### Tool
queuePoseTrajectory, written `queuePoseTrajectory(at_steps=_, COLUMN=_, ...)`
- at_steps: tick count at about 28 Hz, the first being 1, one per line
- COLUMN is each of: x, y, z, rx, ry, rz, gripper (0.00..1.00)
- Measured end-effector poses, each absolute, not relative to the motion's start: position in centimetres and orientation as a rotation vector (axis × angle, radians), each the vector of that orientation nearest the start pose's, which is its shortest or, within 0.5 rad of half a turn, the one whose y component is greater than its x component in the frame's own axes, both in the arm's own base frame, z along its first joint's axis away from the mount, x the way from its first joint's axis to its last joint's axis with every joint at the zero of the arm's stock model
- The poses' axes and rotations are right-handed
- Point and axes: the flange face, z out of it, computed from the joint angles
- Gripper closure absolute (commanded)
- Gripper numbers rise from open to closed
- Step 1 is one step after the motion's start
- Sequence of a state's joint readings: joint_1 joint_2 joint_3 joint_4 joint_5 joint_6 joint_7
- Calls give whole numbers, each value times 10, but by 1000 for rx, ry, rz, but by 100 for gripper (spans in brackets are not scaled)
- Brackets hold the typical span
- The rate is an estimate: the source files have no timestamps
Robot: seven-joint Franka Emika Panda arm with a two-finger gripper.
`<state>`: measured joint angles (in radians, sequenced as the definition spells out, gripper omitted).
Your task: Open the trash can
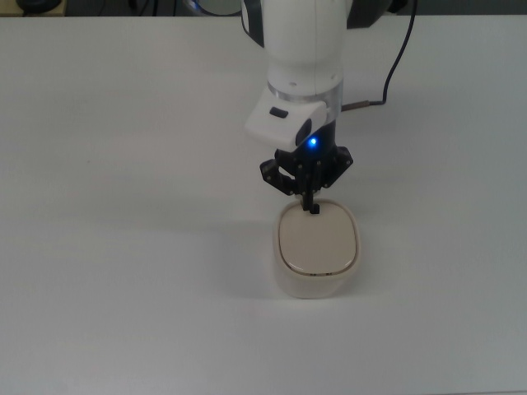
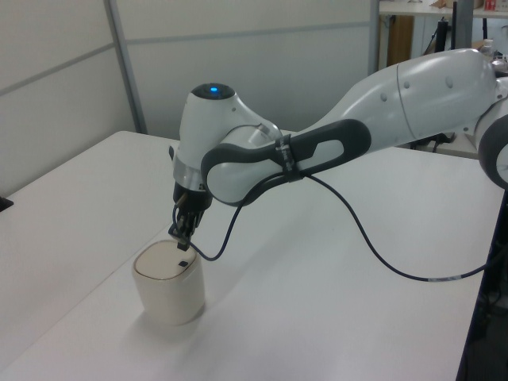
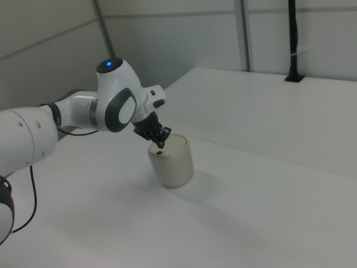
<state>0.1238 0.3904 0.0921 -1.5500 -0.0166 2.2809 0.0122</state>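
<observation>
The trash can [image 1: 318, 248] is a small cream-beige bin with a rounded lid, standing on the white table [image 1: 123, 247]. Its lid lies flat and closed. My gripper [image 1: 312, 206] points down at a slant over the lid's far edge in the top view, fingers pressed together, with the tip right at the small black button. In the left view the gripper [image 2: 182, 243] sits just above the trash can [image 2: 168, 286], at the lid's rim. The right view shows the gripper [image 3: 161, 144] at the top edge of the trash can [image 3: 174, 161].
A black cable [image 2: 373, 242] hangs from the arm and loops over the table in the left view. Grey wall panels stand behind the table. A black post [image 3: 292, 39] rises at the table's far edge in the right view.
</observation>
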Motion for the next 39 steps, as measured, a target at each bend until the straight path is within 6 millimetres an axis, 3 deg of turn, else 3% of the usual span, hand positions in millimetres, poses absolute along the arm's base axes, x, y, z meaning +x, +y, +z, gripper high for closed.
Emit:
queuePoseTrajectory(at_steps=10, x=700, y=145, z=436, rx=-3017, ry=-302, rz=-528, gripper=97)
queuePoseTrajectory(at_steps=22, x=705, y=148, z=443, rx=-3009, ry=-305, rz=-554, gripper=97)
queuePoseTrajectory(at_steps=26, x=706, y=149, z=463, rx=-2978, ry=-279, rz=-597, gripper=97)
queuePoseTrajectory(at_steps=30, x=698, y=148, z=496, rx=-2947, ry=-249, rz=-601, gripper=97)
queuePoseTrajectory(at_steps=39, x=655, y=133, z=583, rx=-2969, ry=-246, rz=-534, gripper=95)
